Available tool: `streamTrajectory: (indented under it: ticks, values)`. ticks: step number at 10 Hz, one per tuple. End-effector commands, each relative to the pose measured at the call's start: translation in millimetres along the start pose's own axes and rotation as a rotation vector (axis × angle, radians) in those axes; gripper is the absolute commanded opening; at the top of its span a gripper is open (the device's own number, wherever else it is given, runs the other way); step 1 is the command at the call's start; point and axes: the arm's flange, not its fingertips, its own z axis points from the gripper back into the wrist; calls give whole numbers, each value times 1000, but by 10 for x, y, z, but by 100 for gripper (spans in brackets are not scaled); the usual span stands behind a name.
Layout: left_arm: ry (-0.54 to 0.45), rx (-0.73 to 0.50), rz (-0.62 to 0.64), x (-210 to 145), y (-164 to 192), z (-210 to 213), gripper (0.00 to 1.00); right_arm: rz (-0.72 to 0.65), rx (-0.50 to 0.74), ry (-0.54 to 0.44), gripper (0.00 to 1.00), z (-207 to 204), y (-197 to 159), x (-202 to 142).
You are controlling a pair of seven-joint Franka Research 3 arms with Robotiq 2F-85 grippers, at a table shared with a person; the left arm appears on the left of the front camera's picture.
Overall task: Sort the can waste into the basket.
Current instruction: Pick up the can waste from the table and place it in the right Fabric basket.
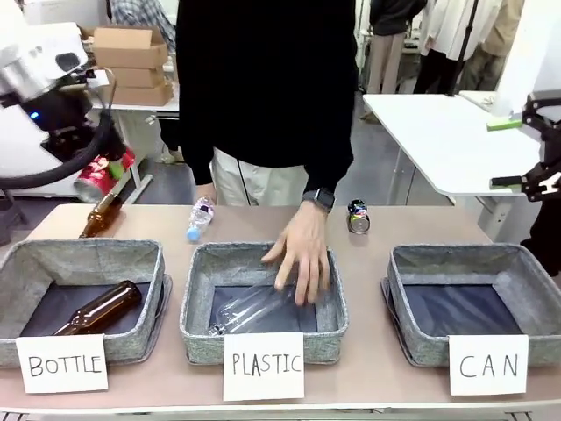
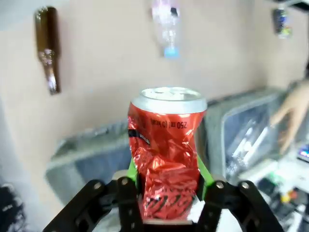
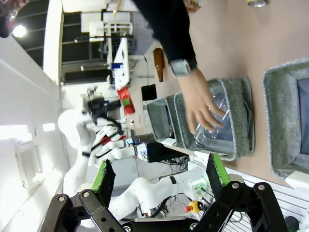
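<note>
Left claw (image 2: 166,170) clamps one red can (image 2: 166,140); right claw (image 3: 159,166) gapes wide; one silver can (image 1: 358,217) lies on table (image 1: 421,230).

The pale beige table (image 1: 368,246) carries three grey fabric rectangular baskets in a row along its near side, with strips of bare top between them. The left grey fabric basket (image 1: 88,254) is fronted by a white card handwritten "BOTTLE" (image 1: 61,363). The middle grey fabric basket (image 1: 197,307) is fronted by a white card handwritten "PLASTIC" (image 1: 263,365). The right grey fabric basket (image 1: 456,253) is fronted by a white card handwritten "CAN" (image 1: 488,364).

Behind the baskets, a brown glass bottle (image 1: 101,215) lies slanted at the far left. A small clear plastic bottle with a blue cap (image 1: 200,217) lies beyond the middle basket's far left corner, cap towards the near side. A small dented silver metal drink can with dark multicoloured print (image 1: 358,216) lies near the far edge, well apart from both bottles.
</note>
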Motion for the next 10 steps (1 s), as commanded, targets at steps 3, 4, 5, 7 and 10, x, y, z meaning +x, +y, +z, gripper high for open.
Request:
streamTrajectory:
  ticks: [3, 4, 5, 7, 10]
  values:
    - [-144, -52, -154, -1352, 7, 91, 0, 19, 27, -2, 100, -19, 1, 17]
    - [-55, -23, -104, -940, -60, 131, 0, 19, 27, -2, 100, -19, 1, 17]
    - [-55, -23, -104, -940, -60, 131, 0, 19, 27, -2, 100, -19, 1, 17]
    - [-87, -47, -132, -1252, -74, 114, 48, 67, -18, -75, 100, 249, 185, -103]
    - [-201, -322, -597, -113, -1530, -527, 48, 156, -283, -302, 100, 1337, -12, -613]
